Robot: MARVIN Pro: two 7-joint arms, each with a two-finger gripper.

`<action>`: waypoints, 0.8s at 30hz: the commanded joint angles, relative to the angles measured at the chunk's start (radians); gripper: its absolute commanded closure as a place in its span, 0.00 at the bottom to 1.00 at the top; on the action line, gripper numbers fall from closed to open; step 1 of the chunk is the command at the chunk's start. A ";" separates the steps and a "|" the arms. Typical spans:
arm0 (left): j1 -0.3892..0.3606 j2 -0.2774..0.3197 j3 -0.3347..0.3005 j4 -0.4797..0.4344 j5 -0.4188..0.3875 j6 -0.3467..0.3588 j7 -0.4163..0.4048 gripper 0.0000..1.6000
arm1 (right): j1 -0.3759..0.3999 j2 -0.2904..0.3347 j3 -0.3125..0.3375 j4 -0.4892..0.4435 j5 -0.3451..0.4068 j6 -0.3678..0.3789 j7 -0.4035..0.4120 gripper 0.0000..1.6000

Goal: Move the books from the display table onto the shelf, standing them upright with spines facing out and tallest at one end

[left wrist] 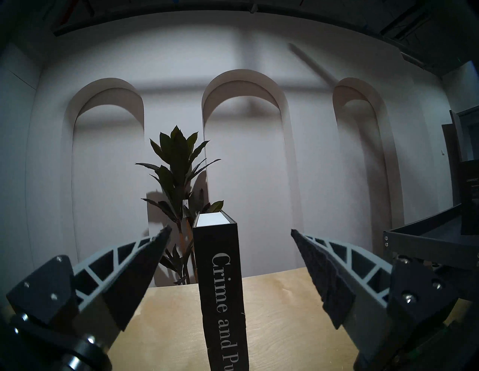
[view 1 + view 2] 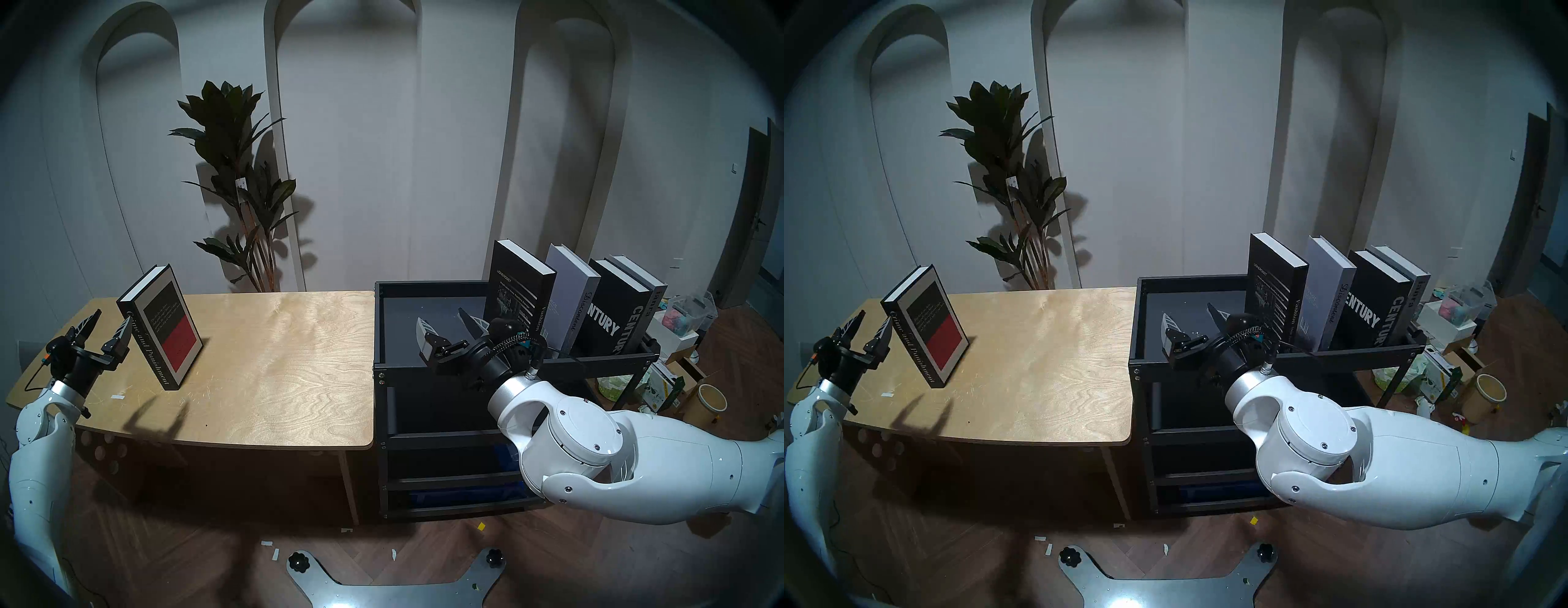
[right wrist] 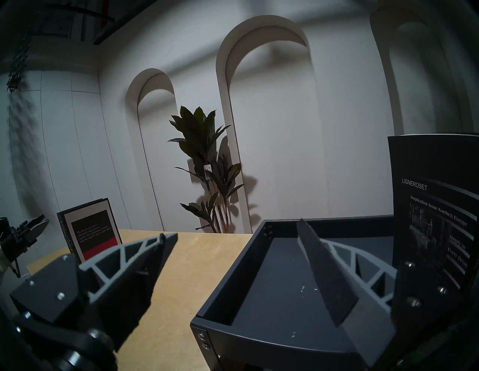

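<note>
Where arched niches back it, plywood display table (image 2: 275,361) gleams.

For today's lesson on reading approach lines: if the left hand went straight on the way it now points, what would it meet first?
Probably the Crime and Punishment book: its spine stands upright between the open fingers of the left hand, not yet touched.

A staged showroom-like interior — white wall with arched niches (image 2: 348,127), a tall potted plant (image 2: 242,187), herringbone wood floor (image 2: 212,552). Boxes and a paper tub (image 2: 710,401) cluttering the right corner suggest a test set — not a lived-in home.
</note>
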 commanded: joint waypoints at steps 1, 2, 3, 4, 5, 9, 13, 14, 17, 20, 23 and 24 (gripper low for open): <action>-0.116 0.062 0.068 0.032 -0.014 0.007 0.036 0.00 | 0.011 -0.011 0.009 -0.003 -0.010 -0.007 -0.002 0.00; -0.125 0.064 0.078 0.039 -0.014 0.007 0.040 0.00 | 0.011 -0.010 0.009 -0.002 -0.011 -0.007 -0.003 0.00; -0.142 0.063 0.089 0.051 -0.011 0.008 0.043 0.00 | 0.011 -0.009 0.009 -0.002 -0.012 -0.008 -0.004 0.00; -0.145 0.067 0.098 0.055 -0.014 0.008 0.048 0.00 | 0.011 -0.008 0.009 -0.001 -0.012 -0.008 -0.005 0.00; -0.151 0.068 0.105 0.060 -0.017 0.007 0.052 0.00 | 0.011 -0.006 0.009 -0.002 -0.013 -0.008 -0.007 0.00; -0.191 0.072 0.137 0.098 -0.017 0.002 0.062 0.00 | 0.012 -0.002 0.010 0.000 -0.015 -0.009 -0.011 0.00; -0.223 0.072 0.164 0.132 -0.021 -0.009 0.070 0.00 | 0.013 -0.001 0.010 0.001 -0.018 -0.009 -0.016 0.00; -0.223 0.072 0.164 0.132 -0.021 -0.009 0.070 0.00 | 0.013 -0.001 0.010 0.001 -0.018 -0.009 -0.016 0.00; -0.249 0.070 0.187 0.159 -0.020 -0.020 0.072 0.00 | 0.014 -0.001 0.011 0.004 -0.019 -0.009 -0.019 0.00; -0.281 0.065 0.213 0.189 -0.017 -0.030 0.073 0.00 | 0.016 0.000 0.011 0.009 -0.021 -0.009 -0.022 0.00; -0.308 0.061 0.235 0.214 -0.015 -0.038 0.074 0.00 | 0.018 -0.002 0.012 0.015 -0.022 -0.008 -0.025 0.00; -0.312 0.061 0.241 0.216 -0.015 -0.039 0.076 0.00 | 0.020 -0.003 0.013 0.018 -0.022 -0.009 -0.025 0.00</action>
